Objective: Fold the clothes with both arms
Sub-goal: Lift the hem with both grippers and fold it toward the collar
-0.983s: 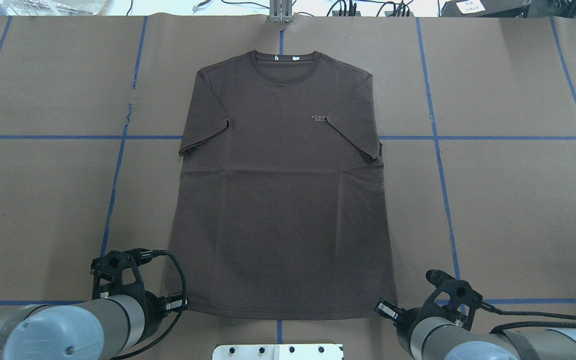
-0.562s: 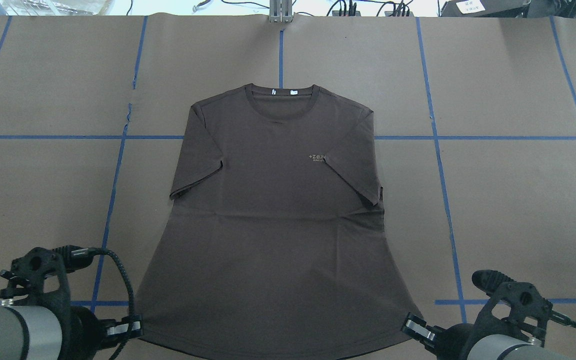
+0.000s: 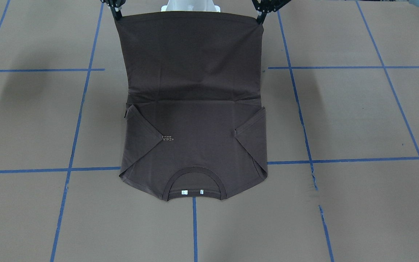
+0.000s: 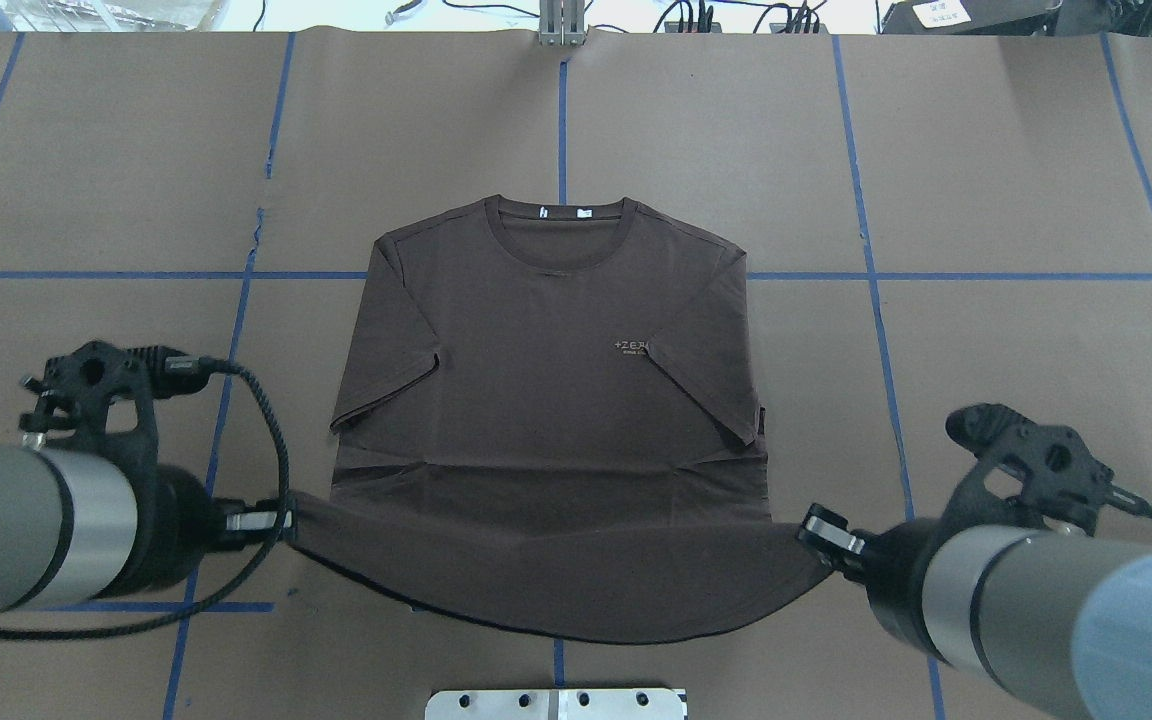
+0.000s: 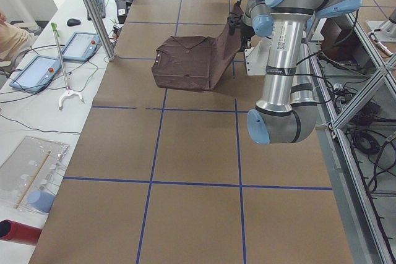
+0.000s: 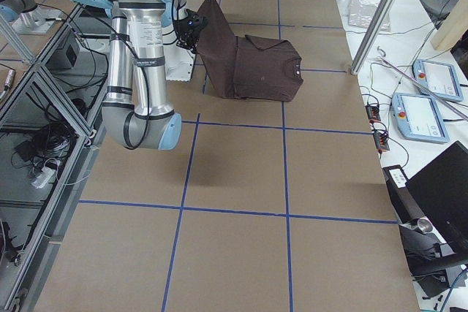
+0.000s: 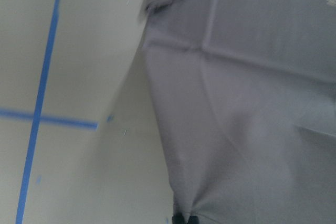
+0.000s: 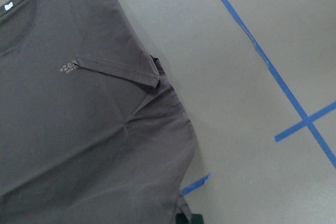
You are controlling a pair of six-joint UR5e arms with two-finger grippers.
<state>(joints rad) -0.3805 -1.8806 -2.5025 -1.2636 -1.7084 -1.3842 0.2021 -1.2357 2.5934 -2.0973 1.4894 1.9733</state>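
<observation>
The dark brown T-shirt (image 4: 556, 380) lies collar-away on the brown table, sleeves folded in over the chest. Its upper part lies flat; its hem half is lifted off the table. My left gripper (image 4: 281, 520) is shut on the hem's left corner. My right gripper (image 4: 816, 530) is shut on the hem's right corner. The hem hangs in a curve between them. In the front-facing view the shirt (image 3: 191, 120) rises to the left gripper (image 3: 258, 18) and the right gripper (image 3: 116, 16). The wrist views show cloth (image 7: 252, 103) (image 8: 79, 119) running up to each pinch.
A white base plate (image 4: 556, 703) sits at the near table edge below the hem. Blue tape lines (image 4: 876, 300) grid the brown paper. A metal post (image 4: 561, 25) stands at the far edge. Tablets (image 5: 80, 44) and cables lie off the table's side.
Both grippers pulled the shirt toward the robot, then rose with the hem corners. The hem half now hangs in the air and the collar has slid nearer.
</observation>
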